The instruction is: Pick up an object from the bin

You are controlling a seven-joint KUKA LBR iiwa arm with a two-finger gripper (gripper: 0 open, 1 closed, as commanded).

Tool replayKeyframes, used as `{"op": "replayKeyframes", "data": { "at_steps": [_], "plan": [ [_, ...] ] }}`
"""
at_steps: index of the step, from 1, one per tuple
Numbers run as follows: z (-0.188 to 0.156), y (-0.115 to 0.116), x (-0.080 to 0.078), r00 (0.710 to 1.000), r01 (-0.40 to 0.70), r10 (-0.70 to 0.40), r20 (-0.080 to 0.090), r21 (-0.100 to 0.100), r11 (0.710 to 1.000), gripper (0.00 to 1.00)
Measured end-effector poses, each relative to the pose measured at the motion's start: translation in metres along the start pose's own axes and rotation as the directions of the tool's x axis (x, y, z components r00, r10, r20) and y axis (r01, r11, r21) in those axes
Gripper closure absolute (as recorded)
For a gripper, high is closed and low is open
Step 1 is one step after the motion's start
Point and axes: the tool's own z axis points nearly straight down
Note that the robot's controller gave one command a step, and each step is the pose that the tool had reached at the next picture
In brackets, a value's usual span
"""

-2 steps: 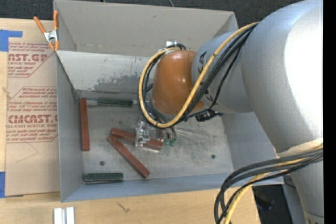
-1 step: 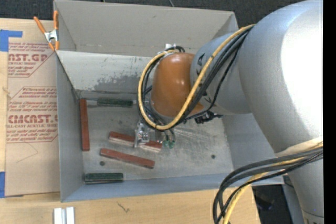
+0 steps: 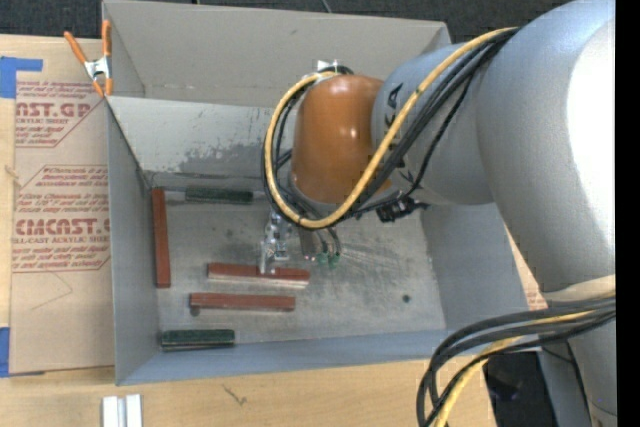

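Note:
My gripper (image 3: 272,247) hangs low in the middle of the bin, under the orange wrist cover. Its tip is right at the right-hand part of a red-brown flat stick (image 3: 250,271) lying crosswise on the floor; I cannot tell whether it touches the stick. A second red-brown stick (image 3: 242,302) lies parallel just in front of the first. A small green bit (image 3: 330,259) sits to the right of the gripper.
A third red-brown stick (image 3: 160,237) lies lengthwise along the left wall. One dark green stick (image 3: 218,196) rests at the back wall and another (image 3: 197,339) at the front left. The arm and its cables hide the bin's right and back.

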Motion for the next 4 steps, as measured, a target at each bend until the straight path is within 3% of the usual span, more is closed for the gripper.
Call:
{"op": "replayKeyframes", "data": {
  "at_steps": [1,2,3,4],
  "plan": [
    [-0.049,0.000,-0.006,1.000,0.005,-0.005,0.001,-0.001,1.000,0.00],
    [-0.027,-0.003,-0.002,1.000,0.010,-0.010,-0.001,0.000,1.000,1.00],
    [-0.025,-0.003,-0.002,1.000,0.011,-0.011,-0.001,0.000,1.000,1.00],
    [-0.046,0.001,0.038,0.945,0.327,-0.327,-0.001,-0.001,0.945,0.00]
  ]
}}
